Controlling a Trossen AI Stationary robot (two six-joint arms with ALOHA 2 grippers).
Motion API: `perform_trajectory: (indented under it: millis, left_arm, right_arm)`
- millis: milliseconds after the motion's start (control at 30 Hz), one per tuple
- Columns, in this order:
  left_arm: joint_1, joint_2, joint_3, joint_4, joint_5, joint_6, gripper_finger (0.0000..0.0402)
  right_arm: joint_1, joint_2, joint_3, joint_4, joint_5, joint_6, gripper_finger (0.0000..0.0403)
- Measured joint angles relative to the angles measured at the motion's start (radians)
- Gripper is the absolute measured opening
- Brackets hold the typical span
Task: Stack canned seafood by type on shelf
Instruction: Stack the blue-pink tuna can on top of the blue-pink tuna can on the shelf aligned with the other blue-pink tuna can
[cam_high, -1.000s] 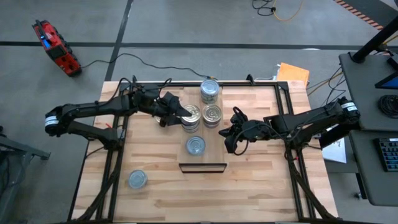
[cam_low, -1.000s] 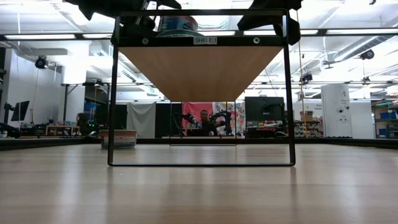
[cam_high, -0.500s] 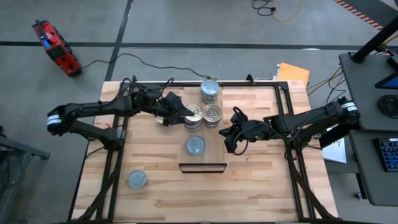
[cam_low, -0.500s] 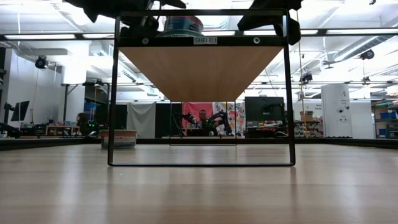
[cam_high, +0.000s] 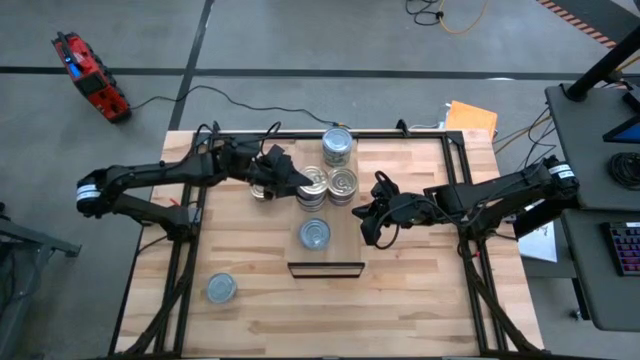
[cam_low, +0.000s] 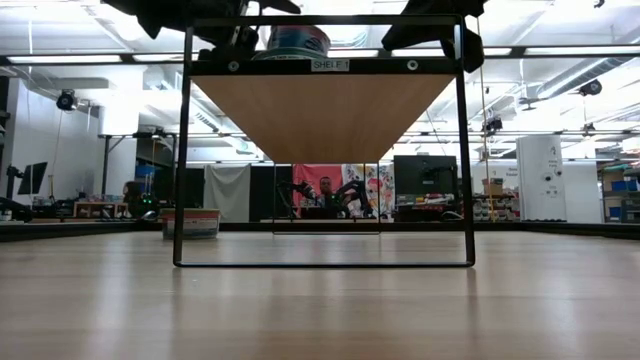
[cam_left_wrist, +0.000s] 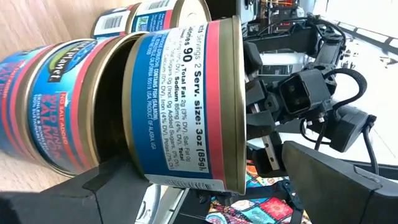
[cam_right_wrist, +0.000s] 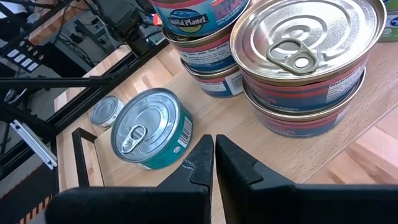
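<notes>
The shelf (cam_high: 350, 250) is a pale plank raised on a dark frame (cam_low: 182, 150). On it stand a tall stack with a pale top (cam_high: 338, 146), a silver-topped stack (cam_high: 342, 184), a single pale-topped tin (cam_high: 314, 234) and a blue-and-red stack (cam_left_wrist: 43, 99). My left gripper (cam_high: 298, 181) is shut on a tin (cam_left_wrist: 186, 106) right over that last stack. My right gripper (cam_right_wrist: 214, 155) is shut and hovers by the shelf's right side (cam_high: 366, 228), touching nothing. Two more tins sit on the table. My left gripper pinches the tin's blue-and-red side wall (cam_left_wrist: 155, 155) between its two fingers (cam_left_wrist: 99, 186). It comes level from the table's left. The tin is upright, directly over the stack's top tin (cam_left_wrist: 93, 74). Whether it rests on that tin, I cannot tell.
One loose tin lies near the table's near-left corner. The right wrist view shows the teal-sided single tin (cam_right_wrist: 149, 127) and the red-labelled stack (cam_right_wrist: 311, 68) just ahead of the shut fingers. Bare shelf lies near its front edge (cam_high: 326, 268). Beyond the table a person sits in the room (cam_low: 328, 190).
My left gripper has moved a little toward the table's right, carrying its tin farther over the blue-and-red stack on the shelf. It has stayed shut on the tin. The right arm has kept still.
</notes>
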Motion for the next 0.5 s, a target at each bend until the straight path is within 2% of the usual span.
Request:
perform_trajectory:
  millis: [200, 500]
  left_arm:
    - [0.004, -0.008, 0.005, -0.074, 0.011, 0.026, 0.0341]
    - [0.010, -0.004, 0.000, -0.016, 0.011, 0.056, 0.0341]
  right_arm:
    - [0.000, 0.000, 0.000, 0.000, 0.000, 0.000, 0.0009]
    - [0.000, 0.000, 0.000, 0.000, 0.000, 0.000, 0.0009]
